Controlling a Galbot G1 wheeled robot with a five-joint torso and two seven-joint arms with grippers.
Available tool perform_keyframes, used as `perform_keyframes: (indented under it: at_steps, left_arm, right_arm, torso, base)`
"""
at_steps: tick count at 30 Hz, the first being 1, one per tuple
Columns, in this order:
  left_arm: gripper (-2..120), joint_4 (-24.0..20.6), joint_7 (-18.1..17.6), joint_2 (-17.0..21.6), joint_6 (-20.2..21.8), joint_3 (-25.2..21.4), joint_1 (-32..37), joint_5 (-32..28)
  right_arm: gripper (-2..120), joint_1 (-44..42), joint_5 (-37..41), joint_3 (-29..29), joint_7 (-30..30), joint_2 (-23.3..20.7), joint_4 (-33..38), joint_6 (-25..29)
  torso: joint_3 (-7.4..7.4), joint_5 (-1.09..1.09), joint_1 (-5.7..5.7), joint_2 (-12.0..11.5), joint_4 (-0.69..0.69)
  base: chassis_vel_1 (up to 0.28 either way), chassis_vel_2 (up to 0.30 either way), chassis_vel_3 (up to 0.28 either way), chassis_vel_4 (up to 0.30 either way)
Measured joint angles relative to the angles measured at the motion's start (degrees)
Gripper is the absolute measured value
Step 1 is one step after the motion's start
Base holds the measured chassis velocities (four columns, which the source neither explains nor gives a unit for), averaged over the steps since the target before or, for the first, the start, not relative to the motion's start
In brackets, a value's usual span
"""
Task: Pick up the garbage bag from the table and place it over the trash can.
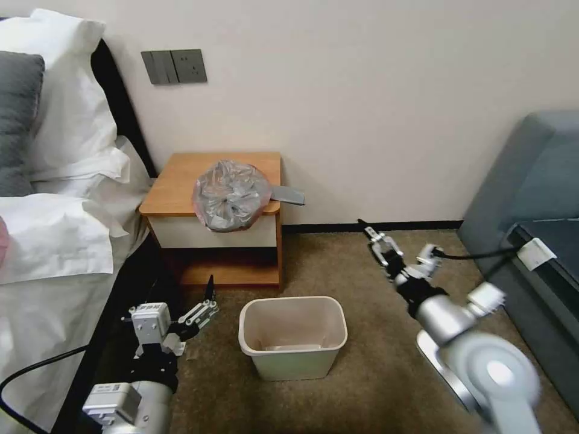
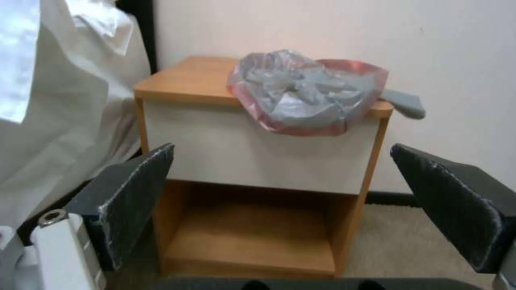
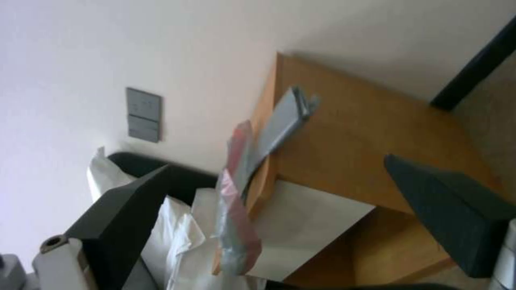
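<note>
Two silver-grey arms with rounded joint housings are seen, each tipped with a black-fingered pincer, left (image 1: 205,301) and right (image 1: 369,232). White blocks are mounted at the wrists, black cables are routed alongside, and dark textured pads (image 2: 137,189) are fitted inside.

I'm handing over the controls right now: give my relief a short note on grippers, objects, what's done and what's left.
Left gripper: open, empty, low by the bed, facing the table.
Right gripper: open, empty, raised above the carpet to the table's right.
Garbage bag: bunched on the table's front right corner, drooping over the drawer front, untouched.
Trash can: upright on the carpet before the table, unlined.
Done: nothing.
Left: grasp the bag, lift it, fit it over the can.
</note>
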Motion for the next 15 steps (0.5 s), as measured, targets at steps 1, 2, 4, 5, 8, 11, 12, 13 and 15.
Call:
perform_keyframes:
  at_steps: [1,2,4,5,8,11,12,13,15]
  left_arm:
    - [100,0.00,0.00,0.00,0.00,0.00,0.00,0.00]
    - [100,0.01,-0.14,0.00,-0.08,-0.20,0.17,-0.33]
    - [100,0.05,-0.56,0.09,-0.39,-0.41,0.95,-0.96]
    - [100,0.05,-0.56,0.09,-0.39,-0.41,0.95,-0.96]
    - [100,0.08,-0.69,0.18,-0.84,-0.48,1.64,-1.20]
    - [100,0.10,-0.70,0.10,-1.27,-0.51,2.01,-1.21]
    - [100,0.10,-0.70,-0.10,-1.33,-0.52,2.30,-1.32]
    - [100,0.11,-0.70,-0.18,-1.33,-0.51,2.46,-1.42]
    - [100,0.11,-0.70,-0.18,-1.33,-0.51,2.46,-1.42]
  right_arm:
    - [100,0.00,0.00,0.00,0.00,0.00,0.00,0.00]
    - [100,3.11,0.82,-1.39,0.02,0.32,-3.52,0.05]
    - [100,9.32,3.30,-3.86,-0.56,1.16,-10.13,0.27]
    - [100,9.32,3.30,-3.86,-0.56,1.16,-10.13,0.27]
    - [100,15.00,5.73,-6.04,-1.20,2.30,-17.95,0.53]
    - [100,19.41,6.43,-7.85,-3.40,3.55,-25.39,1.05]
    - [100,21.52,6.44,-8.50,-4.66,4.12,-28.78,1.19]
    - [100,22.45,6.44,-8.73,-5.25,4.41,-30.22,1.25]
    - [100,22.45,6.44,-8.73,-5.25,4.41,-30.22,1.25]
  torso:
    - [0.00,0.00,0.00,0.00,0.00]
    - [0.00,-0.02,0.00,0.00,-0.01]
    - [0.00,-0.03,0.01,0.00,0.01]
    - [0.00,-0.03,0.01,0.00,0.01]
    - [0.00,-0.03,0.01,-0.01,0.01]
    - [0.00,-0.02,0.01,-0.01,0.00]
    - [0.00,-0.02,0.01,-0.01,0.00]
    - [0.00,-0.02,0.01,-0.01,0.00]
    - [0.00,-0.02,0.01,-0.01,0.00]
  base:
    - [0.000,0.000,0.000,0.000]
    - [0.000,0.000,0.000,0.000]
    - [0.000,0.000,0.000,0.000]
    - [0.000,0.000,0.000,0.000]
    - [0.000,0.000,0.000,0.000]
    - [0.000,0.000,0.000,0.000]
    - [0.000,0.000,0.000,0.000]
    - [0.000,0.000,0.000,0.000]
    - [0.000,0.000,0.000,0.000]
